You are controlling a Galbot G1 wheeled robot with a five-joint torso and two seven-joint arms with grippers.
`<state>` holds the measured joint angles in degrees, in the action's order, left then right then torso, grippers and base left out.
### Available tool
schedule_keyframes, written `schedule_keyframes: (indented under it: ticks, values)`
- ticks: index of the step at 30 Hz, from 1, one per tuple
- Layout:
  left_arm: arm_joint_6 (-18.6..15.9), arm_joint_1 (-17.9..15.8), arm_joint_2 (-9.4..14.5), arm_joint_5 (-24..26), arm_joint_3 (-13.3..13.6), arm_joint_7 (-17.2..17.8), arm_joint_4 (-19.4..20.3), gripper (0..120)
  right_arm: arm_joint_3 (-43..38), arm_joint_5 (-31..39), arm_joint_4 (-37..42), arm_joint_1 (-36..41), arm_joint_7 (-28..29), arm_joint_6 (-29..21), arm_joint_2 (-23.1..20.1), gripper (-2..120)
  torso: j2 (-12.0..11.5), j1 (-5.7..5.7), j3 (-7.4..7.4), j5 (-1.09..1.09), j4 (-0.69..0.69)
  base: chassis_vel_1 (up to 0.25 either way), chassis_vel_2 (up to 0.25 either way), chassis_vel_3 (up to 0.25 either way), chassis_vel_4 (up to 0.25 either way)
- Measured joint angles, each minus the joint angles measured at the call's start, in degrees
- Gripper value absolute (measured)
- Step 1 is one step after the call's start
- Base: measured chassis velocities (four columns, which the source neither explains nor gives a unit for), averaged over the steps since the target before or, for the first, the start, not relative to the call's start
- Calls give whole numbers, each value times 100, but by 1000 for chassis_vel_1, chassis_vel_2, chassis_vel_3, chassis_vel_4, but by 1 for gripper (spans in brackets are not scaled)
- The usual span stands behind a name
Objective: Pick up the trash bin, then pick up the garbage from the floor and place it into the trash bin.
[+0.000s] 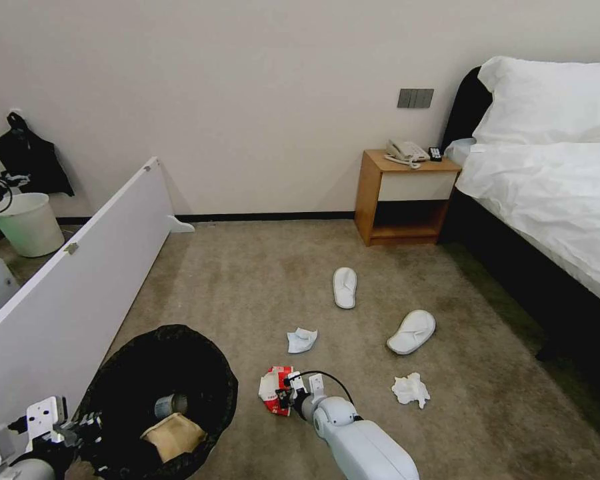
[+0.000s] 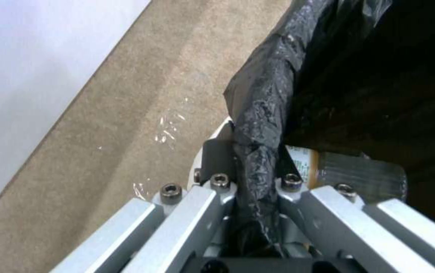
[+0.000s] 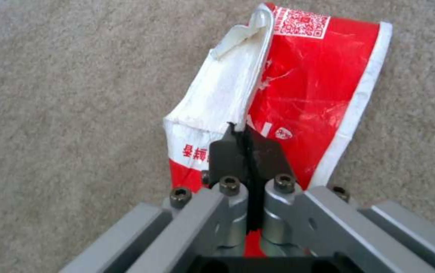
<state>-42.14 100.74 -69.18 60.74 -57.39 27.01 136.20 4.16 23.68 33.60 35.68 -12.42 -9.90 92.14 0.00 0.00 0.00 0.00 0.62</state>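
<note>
Left gripper [image 2: 250, 172] clamps the trash bin [image 1: 163, 393] rim, keeping its mouth near; right gripper [image 3: 247, 151] pinches red-and-white wrapper [image 3: 298, 94] w/ jaws closed, on carpet.

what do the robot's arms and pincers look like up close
The right arm has a smooth, rounded pale grey-white shell, with a thin black cable looping over its wrist. The right pincer has dark, wedge-shaped fingertips on silver metal linkage bars fastened with black hex bolts. The left pincer is built the same way: silver bars, bolt heads, dark tips. A white bracket sits on the left wrist.
</note>
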Motion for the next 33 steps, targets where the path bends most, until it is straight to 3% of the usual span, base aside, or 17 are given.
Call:
schedule_keyframes:
  ticks: [12,22,25,29,33]
  values:
    - [0,7,35,37,-15,-5,1,2,-16,-16,53,11,-8,43,-1,0,0,0,0,0,0,0,0,0,0]
    - [0,-64,202,169,11,-12,-61,2,97,-190,1196,250,36,215,-2,0,0,0,0,-1,0,0,0,0,0]
    - [-1,-94,242,174,57,-16,-89,2,127,-61,1585,313,34,211,-123,0,0,0,0,1,-4,0,0,0,0]
    - [0,-154,349,227,128,-23,-124,2,172,264,2450,494,118,120,-659,0,0,0,0,0,3,0,0,0,0]
    - [0,-185,431,270,174,-28,-155,2,171,513,3316,679,199,25,-1100,0,0,0,0,0,0,0,0,0,0]
